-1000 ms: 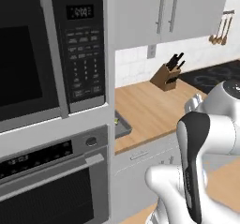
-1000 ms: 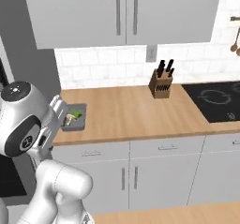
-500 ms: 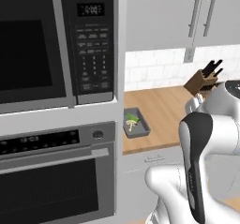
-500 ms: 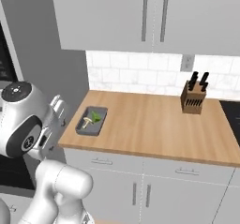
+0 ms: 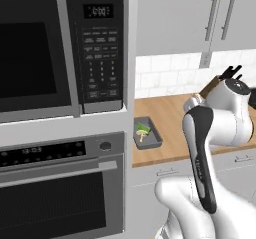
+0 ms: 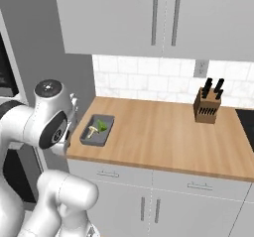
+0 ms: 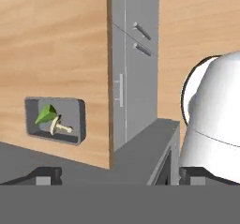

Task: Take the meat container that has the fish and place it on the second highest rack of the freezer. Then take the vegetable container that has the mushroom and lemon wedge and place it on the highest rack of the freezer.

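Note:
The vegetable container [image 6: 97,130] is a shallow grey tray at the left end of the wooden counter [image 6: 163,137], beside the oven column. In it lie the cream mushroom [image 6: 93,130] and the green lemon wedge [image 6: 102,126]. The left base view shows the same tray [image 5: 148,133] just right of the oven. In the hand view the tray [image 7: 55,120] lies at the left, with the wedge [image 7: 46,115] above the mushroom [image 7: 61,127]. My gripper [image 7: 121,176] is open and holds nothing, well away from the tray. The meat container with the fish and the freezer are out of view.
A black microwave [image 5: 60,48] sits over a built-in oven [image 5: 60,183] left of the counter. A knife block [image 6: 207,107] stands at the back right, with a cooktop edge [image 6: 246,124] beyond it. Grey cabinets hang above [image 6: 163,18], and drawers [image 6: 198,186] run below.
The whole picture has slid right as the base turns left. The tray now sits nearer the middle of the right base view. The gripper stays open.

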Controlling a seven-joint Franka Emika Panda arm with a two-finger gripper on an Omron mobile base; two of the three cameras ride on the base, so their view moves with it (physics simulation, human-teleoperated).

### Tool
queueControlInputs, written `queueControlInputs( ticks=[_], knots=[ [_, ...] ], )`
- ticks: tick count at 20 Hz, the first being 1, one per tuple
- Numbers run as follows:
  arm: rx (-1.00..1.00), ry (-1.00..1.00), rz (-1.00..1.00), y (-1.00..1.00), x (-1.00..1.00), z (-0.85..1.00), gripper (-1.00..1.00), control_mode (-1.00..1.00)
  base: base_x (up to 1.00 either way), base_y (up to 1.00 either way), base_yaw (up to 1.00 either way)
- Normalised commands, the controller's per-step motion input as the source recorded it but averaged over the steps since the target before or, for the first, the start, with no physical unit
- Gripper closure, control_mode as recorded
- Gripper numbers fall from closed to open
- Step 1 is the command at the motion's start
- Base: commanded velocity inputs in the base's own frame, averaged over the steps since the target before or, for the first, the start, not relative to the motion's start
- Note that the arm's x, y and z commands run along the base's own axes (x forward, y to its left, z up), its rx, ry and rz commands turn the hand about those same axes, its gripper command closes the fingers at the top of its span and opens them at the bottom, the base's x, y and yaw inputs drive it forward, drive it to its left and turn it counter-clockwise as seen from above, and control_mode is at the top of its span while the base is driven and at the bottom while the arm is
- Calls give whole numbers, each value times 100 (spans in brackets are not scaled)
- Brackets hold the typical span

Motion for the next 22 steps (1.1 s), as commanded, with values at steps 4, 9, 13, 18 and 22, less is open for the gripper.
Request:
queueControlInputs(
  ticks=[4, 9, 13, 18, 22],
  knots=[
    [-8, 5, 49, 0, 100, -79, -100, -100, 0, 0, 0],
    [-2, 0, 45, -15, 100, -96, -100, -100, 0, 0, 0],
    [-8, 8, 17, -18, 96, -83, -100, -100, 0, 0, 0],
    [-8, 8, -2, 0, 74, -13, -100, -100, 0, 0, 0],
    [-1, 15, 0, 0, 13, -17, -100, -100, 0, 0, 0]
  ],
)
